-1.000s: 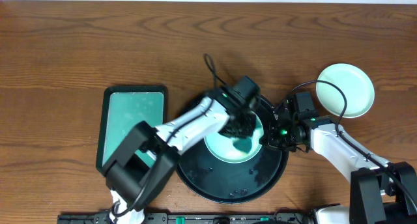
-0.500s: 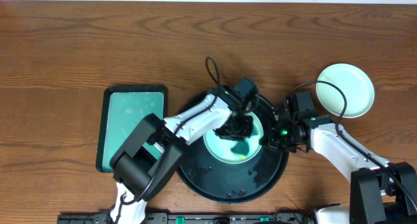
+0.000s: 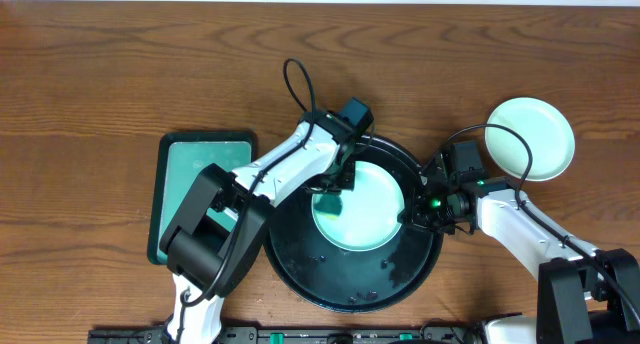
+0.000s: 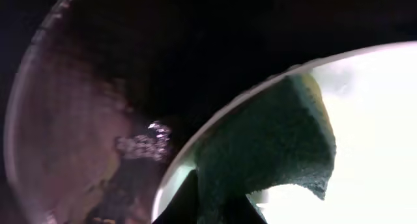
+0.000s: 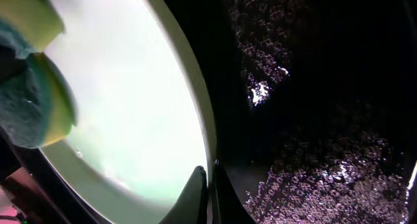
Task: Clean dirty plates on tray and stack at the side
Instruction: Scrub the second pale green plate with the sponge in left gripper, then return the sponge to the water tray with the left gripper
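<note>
Left pincer (image 3: 335, 182) holds sponge (image 4: 267, 146) on plate (image 3: 370, 209) in tray (image 3: 300, 269).

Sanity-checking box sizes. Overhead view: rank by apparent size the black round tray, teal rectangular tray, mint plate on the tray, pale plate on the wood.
1. glossy black round tray
2. teal rectangular tray
3. mint round plate on the black tray and pale round plate on the table: look alike, unranked.
</note>
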`<act>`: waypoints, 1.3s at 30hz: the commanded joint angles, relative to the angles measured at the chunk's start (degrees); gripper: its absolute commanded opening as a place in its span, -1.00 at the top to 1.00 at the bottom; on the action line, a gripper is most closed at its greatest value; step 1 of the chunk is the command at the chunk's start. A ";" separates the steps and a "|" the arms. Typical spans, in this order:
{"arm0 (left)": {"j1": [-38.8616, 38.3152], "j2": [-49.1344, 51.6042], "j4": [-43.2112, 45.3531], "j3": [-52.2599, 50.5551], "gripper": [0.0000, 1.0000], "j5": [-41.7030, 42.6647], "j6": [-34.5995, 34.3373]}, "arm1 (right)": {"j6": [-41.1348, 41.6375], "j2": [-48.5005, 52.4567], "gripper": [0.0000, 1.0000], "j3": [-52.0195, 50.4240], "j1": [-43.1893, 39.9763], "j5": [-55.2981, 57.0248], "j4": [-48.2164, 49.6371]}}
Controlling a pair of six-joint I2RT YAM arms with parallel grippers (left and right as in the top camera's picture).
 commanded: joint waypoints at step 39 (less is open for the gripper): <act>37.13 -19.58 8.11 -28.92 0.85 -5.77 0.48 | -1.36 0.28 0.97 -0.07 0.13 1.88 0.20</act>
